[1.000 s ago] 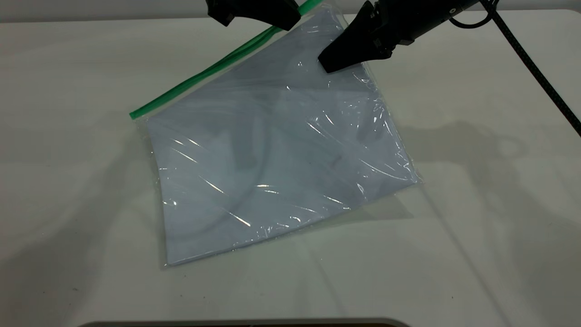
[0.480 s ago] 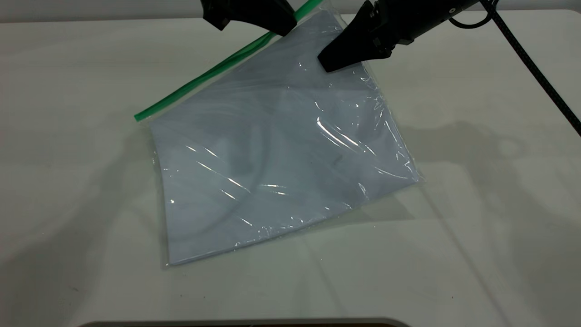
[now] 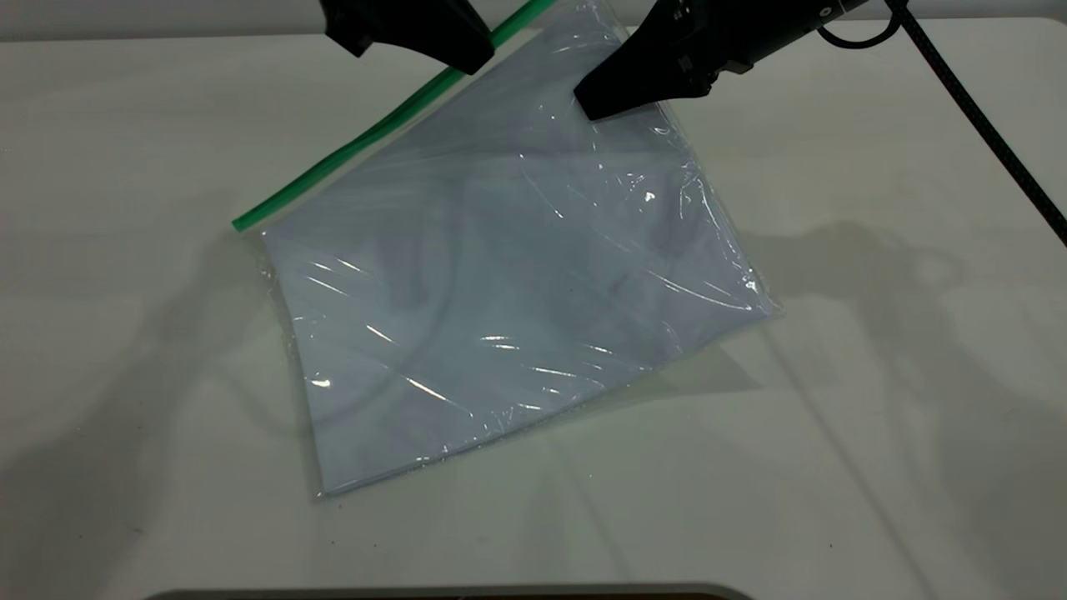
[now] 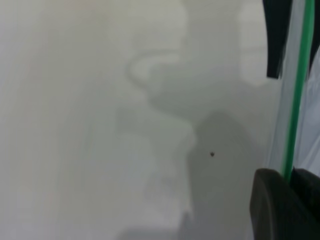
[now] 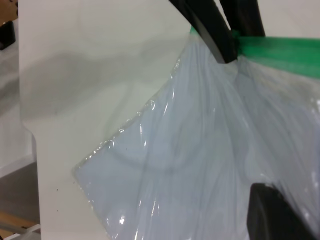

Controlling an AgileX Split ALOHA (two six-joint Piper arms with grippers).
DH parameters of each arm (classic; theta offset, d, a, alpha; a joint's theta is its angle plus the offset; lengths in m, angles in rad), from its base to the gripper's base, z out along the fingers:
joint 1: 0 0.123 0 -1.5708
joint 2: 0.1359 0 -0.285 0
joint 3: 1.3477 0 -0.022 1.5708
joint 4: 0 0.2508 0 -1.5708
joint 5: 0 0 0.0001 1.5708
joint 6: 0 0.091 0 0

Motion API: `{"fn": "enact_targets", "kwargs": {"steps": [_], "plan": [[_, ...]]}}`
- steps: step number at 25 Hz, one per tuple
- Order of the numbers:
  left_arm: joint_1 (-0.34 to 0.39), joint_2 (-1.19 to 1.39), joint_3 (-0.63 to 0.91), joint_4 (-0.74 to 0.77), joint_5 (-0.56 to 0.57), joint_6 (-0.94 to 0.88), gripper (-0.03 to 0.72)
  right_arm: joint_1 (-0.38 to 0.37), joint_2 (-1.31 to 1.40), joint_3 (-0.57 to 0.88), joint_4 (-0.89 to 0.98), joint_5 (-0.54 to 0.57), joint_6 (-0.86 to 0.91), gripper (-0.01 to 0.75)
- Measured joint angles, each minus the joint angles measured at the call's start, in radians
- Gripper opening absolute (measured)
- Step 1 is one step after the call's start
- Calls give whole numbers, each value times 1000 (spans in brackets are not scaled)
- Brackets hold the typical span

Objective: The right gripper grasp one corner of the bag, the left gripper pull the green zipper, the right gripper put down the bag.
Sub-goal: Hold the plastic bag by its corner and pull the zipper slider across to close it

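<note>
The bag [image 3: 500, 275] is a clear pouch with pale blue-grey sheets inside. Its far corner is lifted and its near part lies on the table. My right gripper [image 3: 593, 104] is shut on the bag's raised far corner; one of its fingers [image 5: 272, 215] shows against the plastic [image 5: 175, 165]. The green zipper [image 3: 358, 142] runs along the bag's left edge. My left gripper [image 3: 467, 57] is shut on it near the far end. In the left wrist view the strip [image 4: 296, 100] passes between the closed jaws [image 4: 291, 176]. The slider tab is hidden.
The white table [image 3: 875, 375] lies all round the bag. The right arm's braided black cable [image 3: 984, 125] hangs across the far right. A dark edge [image 3: 450, 593] lines the table's near side.
My left gripper has slid left along the green zipper. The bag's near left corner has shifted slightly toward the front. The right gripper has risen a little with its corner.
</note>
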Motion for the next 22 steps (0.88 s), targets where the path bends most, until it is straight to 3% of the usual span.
{"fn": "enact_targets", "kwargs": {"steps": [9, 22], "plan": [[19, 20, 0, 51, 8, -46, 56, -6, 0, -5, -6, 2, 10, 36], [63, 47, -2, 147, 7, -118, 56, -95, 0, -33, -23, 43, 41, 36]]}}
